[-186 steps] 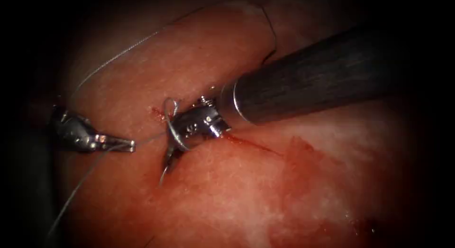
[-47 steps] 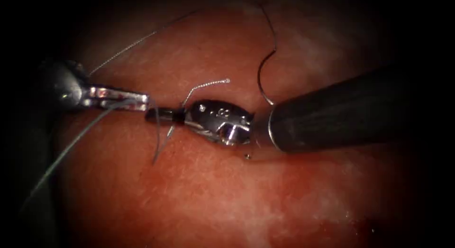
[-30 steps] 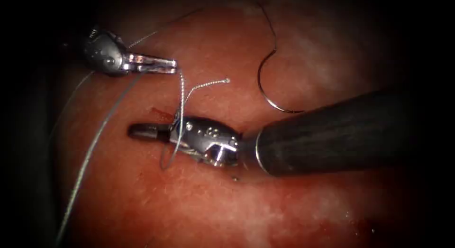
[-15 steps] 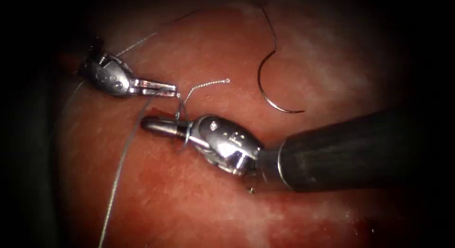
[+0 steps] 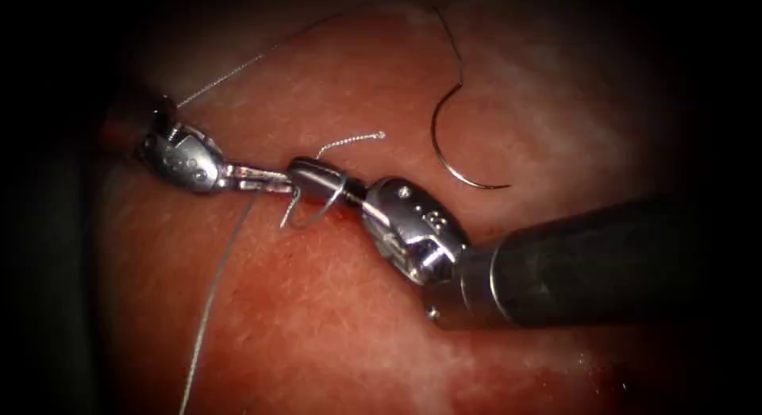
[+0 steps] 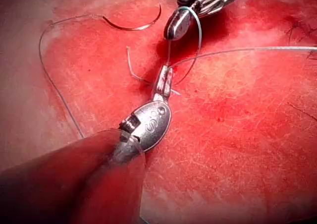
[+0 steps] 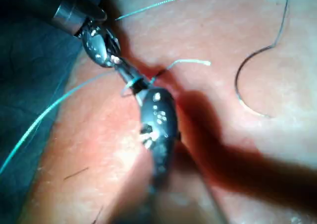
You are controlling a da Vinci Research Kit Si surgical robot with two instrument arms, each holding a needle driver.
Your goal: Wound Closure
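Tissue (image 5: 333,320) lies pink and wet under the two tools, and the picture of it hasn't shifted in the last second. The left tool (image 5: 266,177), which sat higher and to the left a second ago, has dropped down so its tip now nearly meets the tip of the right tool (image 5: 313,175). The right tool has swung up and rightward too, and a loop of thread (image 5: 317,209) that hung loose around it half a second ago still hangs loose around its jaws. To my eye that reads as a knot being built: a wrap on the right tool, the long strand pinched in the left.

From the left wrist view the left tool (image 6: 163,83) is clenched on the thread (image 6: 237,50), which runs off long across the tissue. The right tool's jaws look closed with nothing gripped between them; the loop only circles them.

A short curly tail of thread (image 5: 353,139) stands up from the tissue just above the two tips, unheld.

Off to the upper right, the needle (image 5: 444,141) lies flat on the tissue, free of both tools and not in the tissue, its thread trailing away from its upper end. It hasn't moved over these frames.

A dark red patch (image 5: 341,213) shows by the cut under the right tool's jaws.
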